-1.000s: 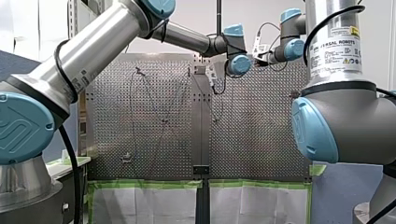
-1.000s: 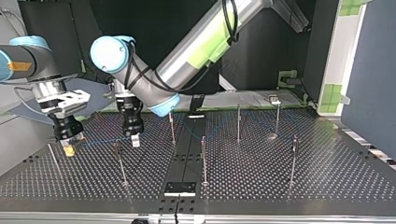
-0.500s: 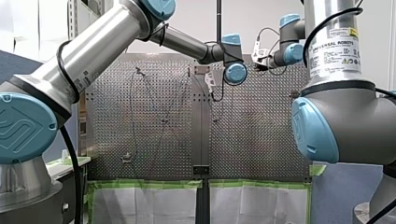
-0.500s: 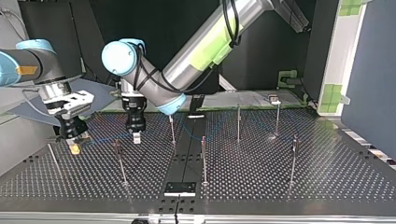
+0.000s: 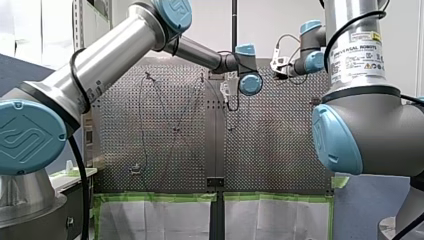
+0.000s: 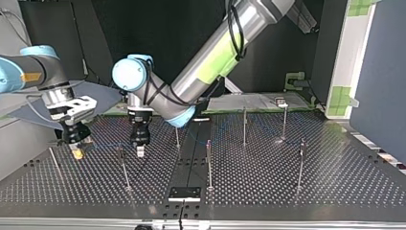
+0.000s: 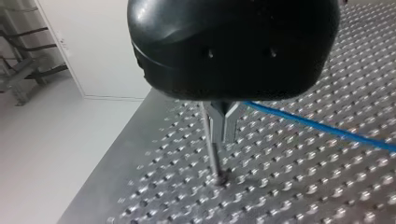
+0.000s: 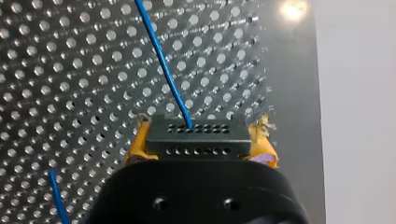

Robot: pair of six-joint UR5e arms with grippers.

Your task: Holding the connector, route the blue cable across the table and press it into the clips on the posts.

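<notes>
My right gripper (image 8: 201, 148) clamps the connector (image 8: 196, 133). My left gripper (image 7: 223, 137), closed on the blue cable (image 7: 317, 128), should press down tautly onto the post (image 7: 211, 156) at its 9 o'clock.

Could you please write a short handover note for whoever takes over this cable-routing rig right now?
My right gripper: jaws shut on the connector, low over the table at the top view's left.
My left gripper: jaws shut, close beside a post. The blue cable runs out from beside them; whether they grip it does not show.
Done: connector held, cable leading from it towards my left gripper.
Left: press the cable into the clips on the posts. The pictures do not show which clips, if any, already hold it.
</notes>
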